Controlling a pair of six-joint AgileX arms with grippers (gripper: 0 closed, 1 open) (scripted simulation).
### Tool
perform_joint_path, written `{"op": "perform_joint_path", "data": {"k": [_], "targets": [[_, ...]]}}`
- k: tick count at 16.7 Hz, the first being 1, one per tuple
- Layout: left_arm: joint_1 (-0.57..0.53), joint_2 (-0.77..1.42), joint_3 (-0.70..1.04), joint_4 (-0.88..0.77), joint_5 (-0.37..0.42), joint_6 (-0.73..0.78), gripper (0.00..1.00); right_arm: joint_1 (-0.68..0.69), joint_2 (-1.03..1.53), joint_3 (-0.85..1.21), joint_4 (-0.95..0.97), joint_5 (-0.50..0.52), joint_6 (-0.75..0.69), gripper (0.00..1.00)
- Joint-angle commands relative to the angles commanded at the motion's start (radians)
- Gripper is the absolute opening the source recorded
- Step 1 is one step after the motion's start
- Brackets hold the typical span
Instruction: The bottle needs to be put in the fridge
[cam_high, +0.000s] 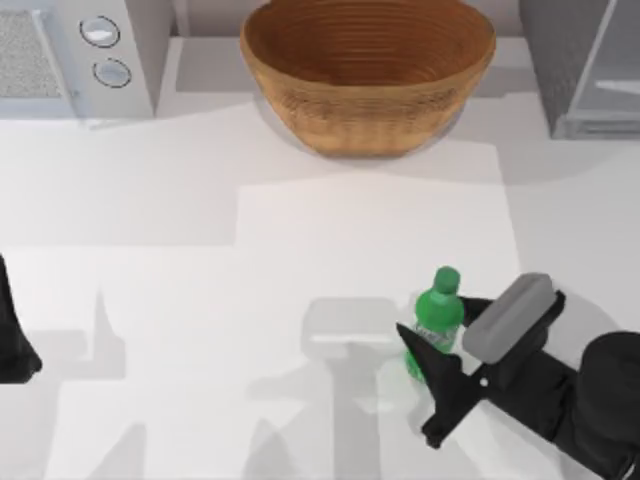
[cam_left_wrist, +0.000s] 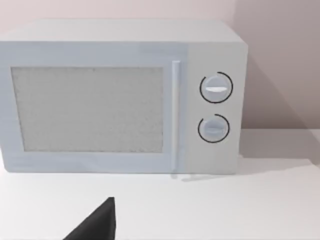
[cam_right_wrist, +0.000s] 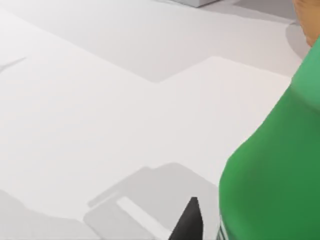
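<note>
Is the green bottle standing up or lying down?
Standing up. In the top view the bottle shows its cap above its body, between the right end effector's fingers.

The white table (cam_high: 250, 300) carries a microwave (cam_high: 70, 50), basket (cam_high: 368, 70) and fridge (cam_high: 590, 60).

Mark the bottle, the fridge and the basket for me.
bottle (cam_high: 438, 310), top view, on its green shoulder below the cap.
fridge (cam_high: 610, 70), top view, on the pale door panel at the table's far right.
basket (cam_high: 300, 75), top view, on the woven outer wall.
</note>
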Motion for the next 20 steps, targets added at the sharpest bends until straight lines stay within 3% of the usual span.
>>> {"op": "perform_joint_path", "data": {"k": [4,5,14,20], "targets": [[0.000,0.000,0.000,0.000,0.000,0.000,1.00,0.000,0.000,0.000,0.000,0.000,0.000,0.03],[0.000,0.000,0.000,0.000,0.000,0.000,1.00,0.000,0.000,0.000,0.000,0.000,0.000,0.01],[0.000,0.000,0.000,0.000,0.000,0.000,1.00,-0.001,0.000,-0.001,0.000,0.000,0.001,0.01],[0.000,0.000,0.000,0.000,0.000,0.000,1.00,-0.084,-0.107,-0.026,-0.090,-0.079,-0.019,0.01]]}}
